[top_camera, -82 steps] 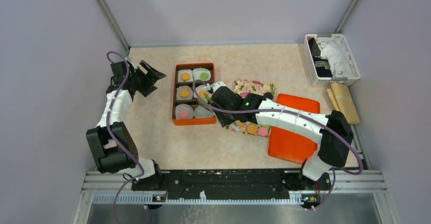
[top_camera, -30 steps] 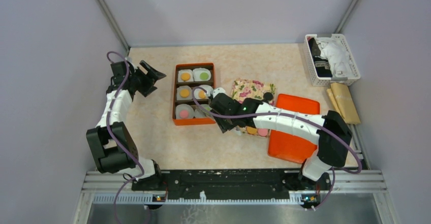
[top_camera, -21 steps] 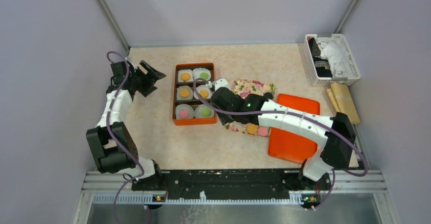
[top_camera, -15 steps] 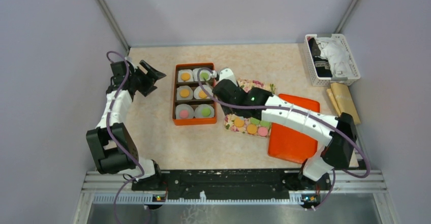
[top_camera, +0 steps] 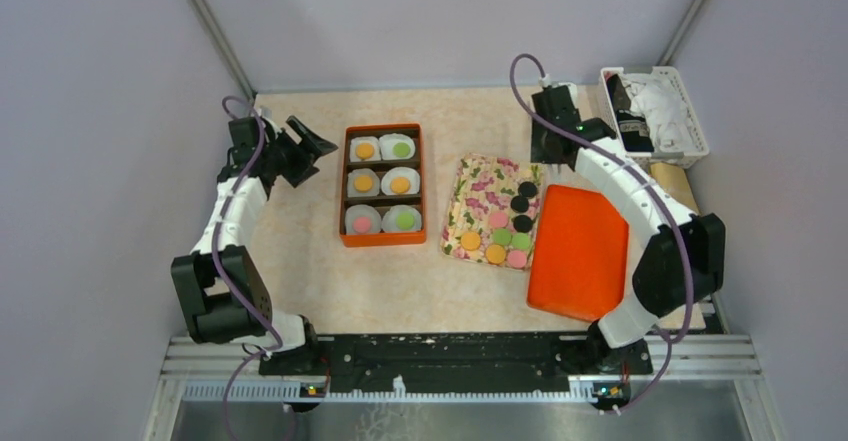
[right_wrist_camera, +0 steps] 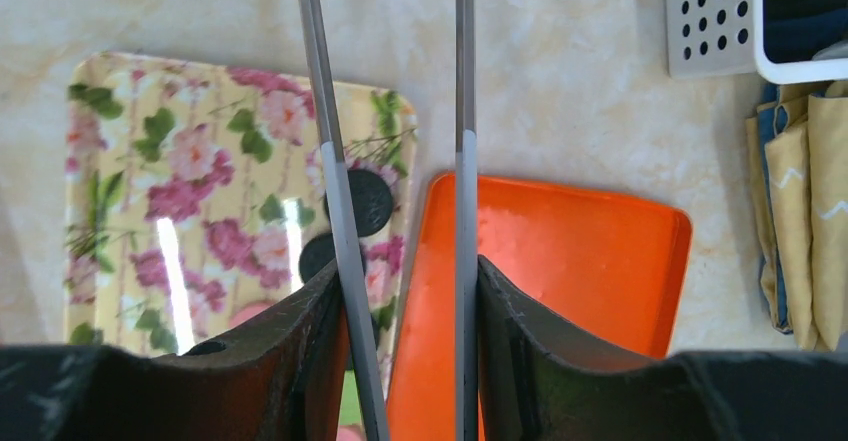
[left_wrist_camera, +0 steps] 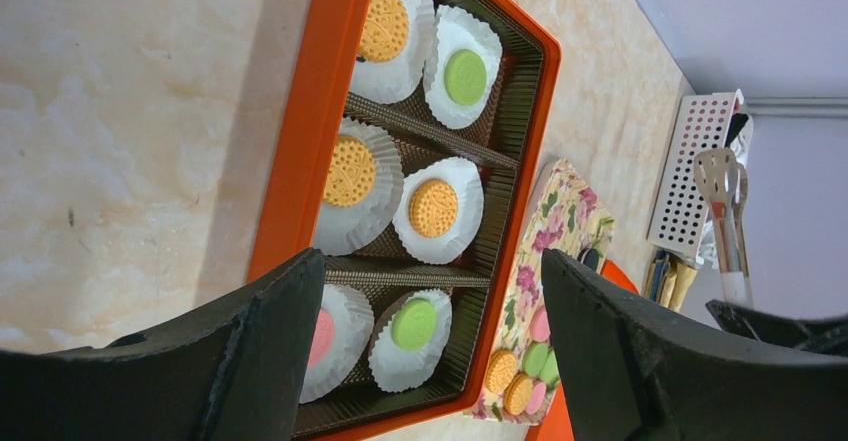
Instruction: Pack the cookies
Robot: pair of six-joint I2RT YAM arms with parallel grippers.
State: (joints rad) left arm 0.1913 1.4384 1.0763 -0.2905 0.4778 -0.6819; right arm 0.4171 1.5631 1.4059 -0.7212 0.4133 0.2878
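Observation:
The orange box (top_camera: 345, 189) holds six white paper cups, each with one cookie: orange (top_camera: 365, 149), green (top_camera: 402, 148), orange, orange, pink (top_camera: 362, 224) and green (top_camera: 404, 220). It also shows in the left wrist view (left_wrist_camera: 300, 151). More cookies (top_camera: 497, 236), black, pink, green and orange, lie on the floral tray (top_camera: 480, 183). My right gripper (top_camera: 550, 126) is at the back right, above the tray's far corner. In its wrist view the right gripper (right_wrist_camera: 405, 291) is shut on metal tongs (right_wrist_camera: 463, 161), which hold nothing. My left gripper (top_camera: 303, 148) is open and empty left of the box, and also shows in its wrist view (left_wrist_camera: 425, 271).
An orange lid (top_camera: 580, 251) lies right of the floral tray. A white basket (top_camera: 688, 111) with cloths stands at the back right corner, with folded tan bags (top_camera: 680, 201) beside it. Walls close in on three sides.
A green cookie now lies in the box's near right cup. My right arm has swung from the box to the back right, uncovering the floral tray. The left arm shifted slightly.

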